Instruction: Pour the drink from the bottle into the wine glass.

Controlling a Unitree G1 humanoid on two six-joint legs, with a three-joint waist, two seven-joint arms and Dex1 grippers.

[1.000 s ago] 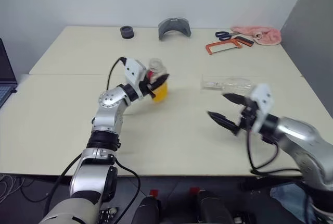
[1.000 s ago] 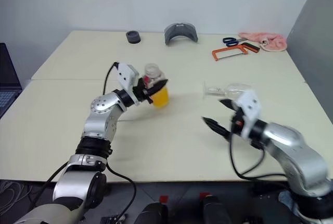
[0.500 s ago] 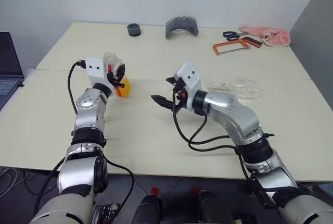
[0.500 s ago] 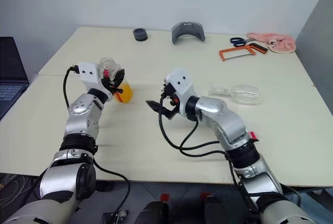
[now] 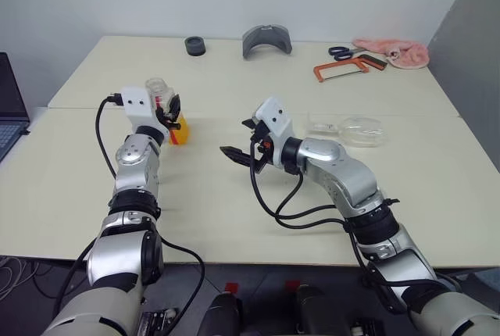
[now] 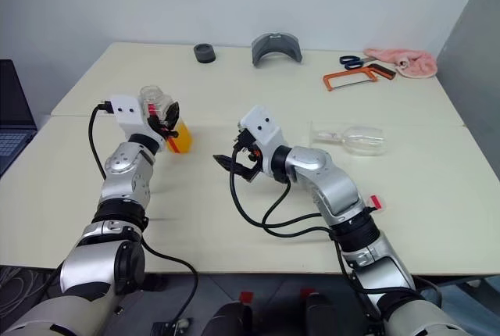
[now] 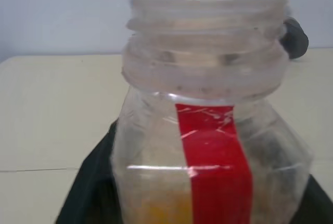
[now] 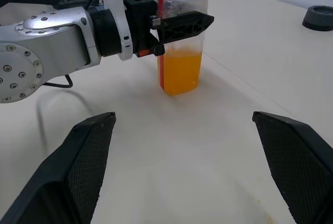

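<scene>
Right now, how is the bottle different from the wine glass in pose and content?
The bottle stands upright on the table; the wine glass lies on its side. The bottle holds orange drink in its lower part; the wine glass looks empty. The bottle sits between the left gripper's jaws; the wine glass lies untouched. Both are clear.

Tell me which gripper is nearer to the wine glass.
Right. The right gripper hangs open over mid-table, with the wine glass lying on its side behind its arm. The left gripper is farther away, at the bottle.
</scene>
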